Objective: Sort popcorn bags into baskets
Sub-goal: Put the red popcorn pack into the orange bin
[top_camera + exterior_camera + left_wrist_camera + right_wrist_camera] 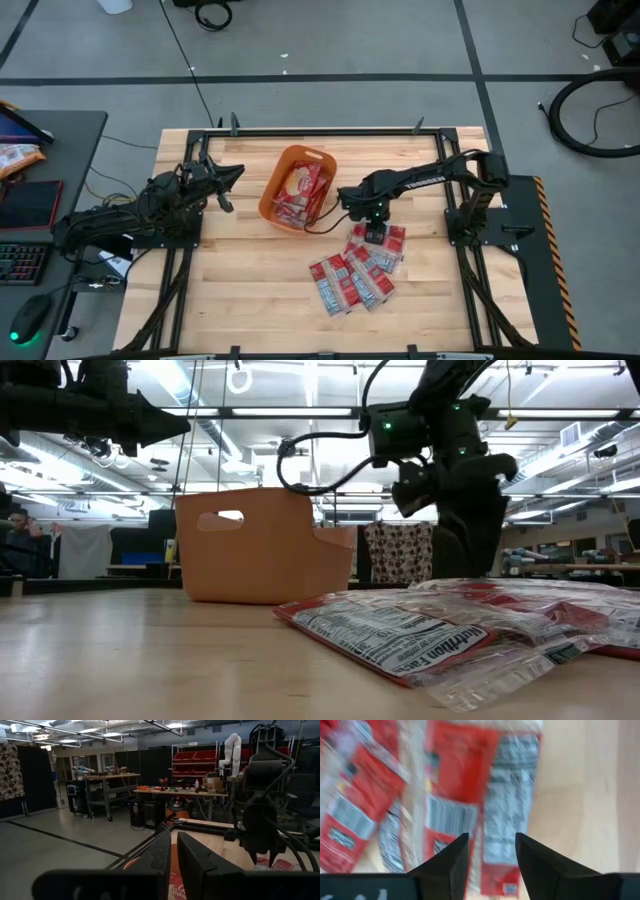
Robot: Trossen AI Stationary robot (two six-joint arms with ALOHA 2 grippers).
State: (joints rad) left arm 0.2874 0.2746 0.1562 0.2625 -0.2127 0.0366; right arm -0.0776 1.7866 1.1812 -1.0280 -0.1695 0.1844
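My right gripper (491,851) hangs with its fingers spread and nothing between them, directly over the pile of flat red-and-white plastic popcorn bags (358,270) on the pale wooden table (250,290). The orange plastic basket (277,188), rounded and slope-walled, sits just beside it with several bags inside. My left gripper (225,178) waits beyond the basket, fingers nearly together, holding nothing.

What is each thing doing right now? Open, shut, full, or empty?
orange basket: upright, holding several red packets.
popcorn bags on the table: lying flat in a loose, overlapping pile.
right gripper: open, above the pile, holding nothing.
left gripper: nearly shut, empty, raised beside the basket.
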